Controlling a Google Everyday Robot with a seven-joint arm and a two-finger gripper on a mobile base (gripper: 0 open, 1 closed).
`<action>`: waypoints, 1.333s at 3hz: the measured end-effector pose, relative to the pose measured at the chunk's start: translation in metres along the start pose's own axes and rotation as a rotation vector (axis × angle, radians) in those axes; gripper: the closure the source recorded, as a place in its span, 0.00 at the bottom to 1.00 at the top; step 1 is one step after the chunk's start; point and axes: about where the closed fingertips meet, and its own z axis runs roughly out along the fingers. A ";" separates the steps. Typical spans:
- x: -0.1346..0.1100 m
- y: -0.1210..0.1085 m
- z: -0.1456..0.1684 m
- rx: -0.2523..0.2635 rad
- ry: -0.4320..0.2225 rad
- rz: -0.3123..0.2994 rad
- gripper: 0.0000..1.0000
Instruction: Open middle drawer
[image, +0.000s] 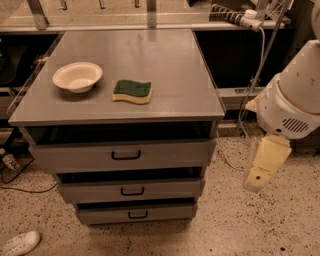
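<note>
A grey metal cabinet (125, 107) has three drawer fronts, each with a small black bar handle. The middle drawer (90, 191) sits between the taller top drawer (75, 156) and the smallest bottom drawer (170, 213). Its handle (132, 191) is centred on the front. All three fronts look about flush with each other. My gripper (261, 170), a cream-coloured part, hangs below the white arm housing (292, 100) to the right of the cabinet, about level with the top and middle drawers and apart from them.
A white bowl (77, 76) and a green and yellow sponge (132, 91) lie on the cabinet top. A white shoe (20, 243) lies on the speckled floor at the lower left. Cables (250, 85) hang at the right behind my arm. Shelving runs along the back.
</note>
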 end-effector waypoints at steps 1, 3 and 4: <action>0.000 0.020 0.035 -0.050 -0.002 0.043 0.00; -0.017 0.076 0.174 -0.212 -0.074 0.202 0.00; -0.017 0.076 0.173 -0.212 -0.074 0.202 0.00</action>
